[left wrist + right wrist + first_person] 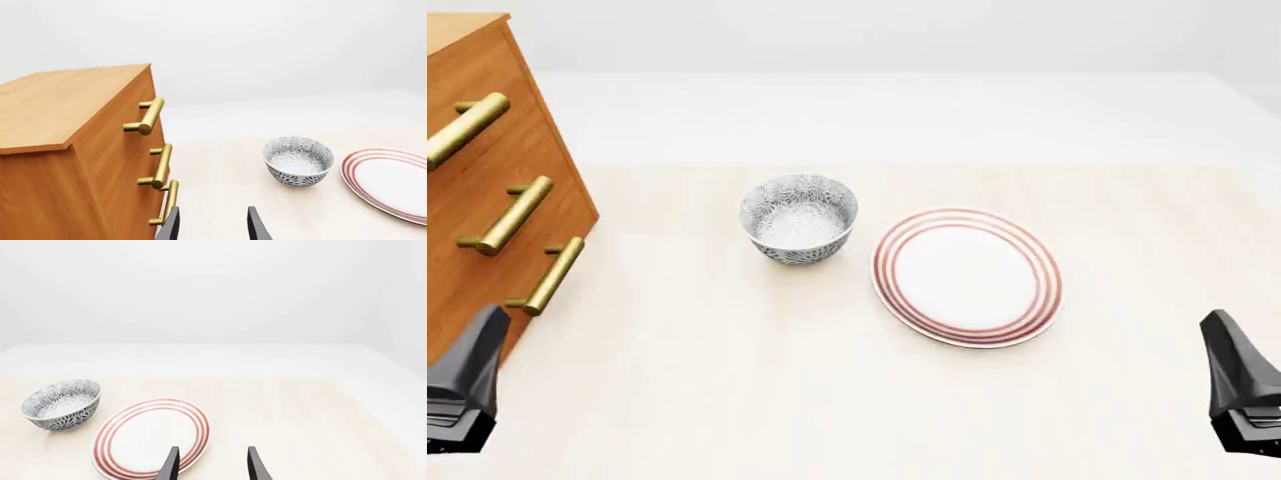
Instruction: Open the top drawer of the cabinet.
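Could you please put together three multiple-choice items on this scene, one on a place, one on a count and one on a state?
1. In the front view, where does the bowl stand?
A. Between the cabinet and the plate
B. On the plate
C. On top of the cabinet

2. How many brass handles show on the cabinet front?
A. One
B. Two
C. Three

3. How is the left hand?
A. Shut on the top drawer's handle
B. Open and holding nothing
C. Shut on the bowl

Answers:
1. A: the bowl sits on the table, left of the plate and right of the cabinet.
2. C: three bar handles are stacked, the top drawer carrying the highest.
3. B: its fingers stand apart with only table between them; the right hand is open too.
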`<state>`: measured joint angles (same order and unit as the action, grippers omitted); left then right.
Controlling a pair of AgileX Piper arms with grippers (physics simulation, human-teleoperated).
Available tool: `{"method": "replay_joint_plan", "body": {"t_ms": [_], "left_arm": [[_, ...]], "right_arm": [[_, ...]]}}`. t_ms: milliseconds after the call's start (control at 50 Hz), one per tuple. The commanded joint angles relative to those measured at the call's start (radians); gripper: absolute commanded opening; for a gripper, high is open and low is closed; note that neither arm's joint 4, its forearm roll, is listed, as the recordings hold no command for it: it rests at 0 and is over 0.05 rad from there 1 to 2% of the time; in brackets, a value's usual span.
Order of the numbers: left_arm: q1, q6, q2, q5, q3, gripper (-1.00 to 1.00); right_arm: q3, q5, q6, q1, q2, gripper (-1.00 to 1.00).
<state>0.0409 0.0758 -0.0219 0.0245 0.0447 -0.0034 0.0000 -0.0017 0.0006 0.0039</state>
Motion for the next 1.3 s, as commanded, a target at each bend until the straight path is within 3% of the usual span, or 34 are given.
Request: {"method": "replay_joint_plan", "body": {"t_ms": [20,760,980,1160,1300], "left_arm": [[0.024,0.113,-0.063,0.006,0.038,1.00],[0.050,0.329,-0.285,0.078,0.271,1.00],[0.051,0.502,-0.415,0.040,0.309,1.00],[0.026,0.671,-0.456,0.029,0.315,1.00],[0.009,0.760,-0.460,0.020,0.308,1.00]], "right_arm": [[-0.001,0.002,0.000,0.000,0.000,1.00],[-0.002,0.001,0.001,0.000,0.001,1.00],[-0.002,0.001,0.000,0.000,0.001,1.00],[-0.002,0.001,0.000,0.000,0.001,1.00],[-0.002,0.001,0.000,0.000,0.001,1.00]]}}
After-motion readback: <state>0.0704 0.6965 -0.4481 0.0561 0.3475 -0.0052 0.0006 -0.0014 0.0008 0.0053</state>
